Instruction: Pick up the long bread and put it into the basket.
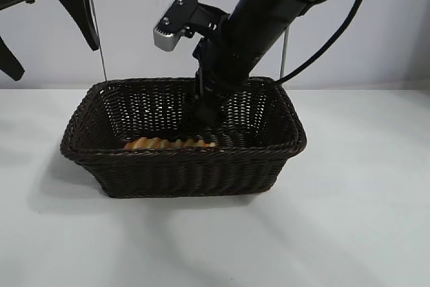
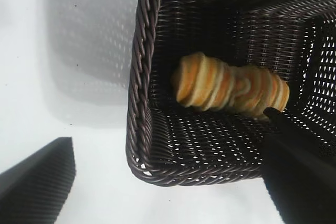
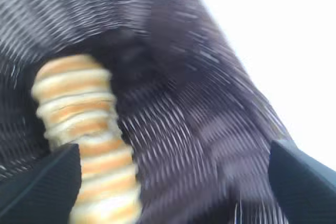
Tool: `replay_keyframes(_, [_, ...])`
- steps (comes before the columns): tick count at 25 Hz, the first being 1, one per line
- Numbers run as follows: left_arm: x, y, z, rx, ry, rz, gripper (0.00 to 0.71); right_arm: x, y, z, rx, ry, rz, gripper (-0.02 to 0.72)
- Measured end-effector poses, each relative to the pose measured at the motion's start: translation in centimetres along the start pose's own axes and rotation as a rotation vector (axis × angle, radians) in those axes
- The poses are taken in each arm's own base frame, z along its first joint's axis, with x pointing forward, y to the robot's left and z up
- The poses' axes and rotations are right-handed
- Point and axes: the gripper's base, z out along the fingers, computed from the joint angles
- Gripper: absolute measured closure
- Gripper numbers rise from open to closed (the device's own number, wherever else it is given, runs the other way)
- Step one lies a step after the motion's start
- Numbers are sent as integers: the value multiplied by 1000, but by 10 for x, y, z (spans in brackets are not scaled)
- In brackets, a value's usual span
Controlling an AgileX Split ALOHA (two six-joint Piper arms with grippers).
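The long bread [image 1: 168, 143], golden with pale and orange-brown ridges, lies on the floor of the dark brown wicker basket [image 1: 181, 156] toward its front wall. My right gripper [image 1: 208, 115] reaches down inside the basket just behind the loaf. In the right wrist view its jaws [image 3: 176, 179] stand wide open, and the bread [image 3: 84, 124] lies free beside one finger [image 3: 47, 182]. My left gripper [image 1: 47, 35] hangs open high at the upper left, outside the basket. From its wrist camera the bread [image 2: 231, 87] shows inside the basket [image 2: 137, 77].
The basket stands in the middle of a white table [image 1: 363, 220], with bare table top all round it. A thin upright rod [image 1: 101, 45] stands behind the basket's left corner, and a black cable [image 1: 336, 31] trails from the right arm.
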Motion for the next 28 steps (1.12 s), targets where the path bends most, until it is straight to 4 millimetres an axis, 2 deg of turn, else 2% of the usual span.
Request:
replay_keyframes(7, [0, 0, 0, 1, -3, 0, 16, 24, -47, -40, 54, 195, 541, 9])
replay_keyframes(13, [0, 0, 0, 1, -5, 0, 16, 40, -78, -75, 91, 281, 824, 9])
replay_keyframes(17, [0, 0, 0, 1, -5, 0, 16, 48, -82, -80, 84, 327, 909, 9])
replay_keyframes(28, [-1, 0, 0, 3, -13, 0, 16, 48, -81, -80, 74, 336, 937, 9])
